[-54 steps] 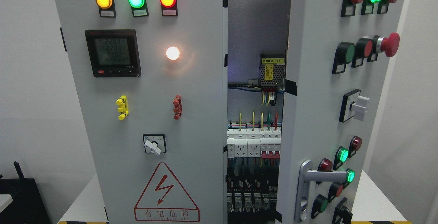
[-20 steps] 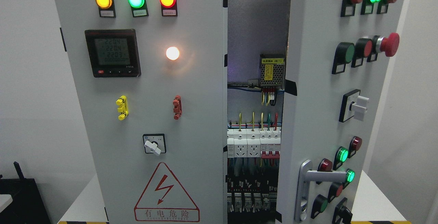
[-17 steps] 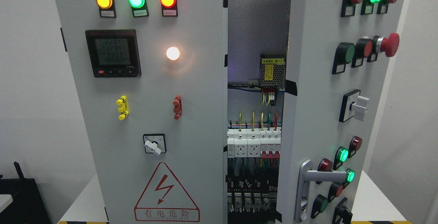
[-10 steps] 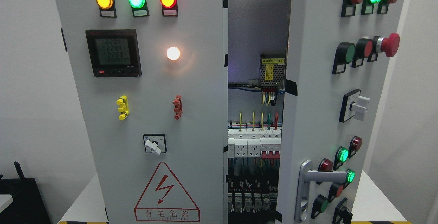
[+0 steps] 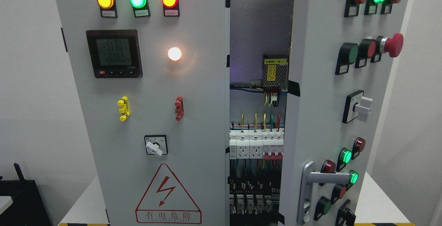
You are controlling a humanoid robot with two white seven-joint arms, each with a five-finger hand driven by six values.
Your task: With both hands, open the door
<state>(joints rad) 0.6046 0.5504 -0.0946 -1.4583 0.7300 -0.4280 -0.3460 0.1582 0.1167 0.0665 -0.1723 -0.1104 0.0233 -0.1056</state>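
A grey electrical cabinet fills the head view. Its right door [image 5: 321, 91] stands ajar, swung out toward me, with a silver lever handle [image 5: 323, 177] near its lower edge and rows of red and green buttons. The left door [image 5: 200, 115] looks shut and carries three lamps, a meter [image 5: 114, 53], a rotary switch [image 5: 155, 145] and a warning triangle [image 5: 168, 195]. Through the gap between the doors I see breakers and wiring [image 5: 256, 146]. Neither of my hands shows anywhere in the view.
The cabinet stands on a white table [image 5: 374, 198] with yellow-black tape at its front edge. A dark object [image 5: 20, 198] sits at the lower left. Plain white wall lies on both sides.
Nothing in view has moved; only the digits on the meter flicker.
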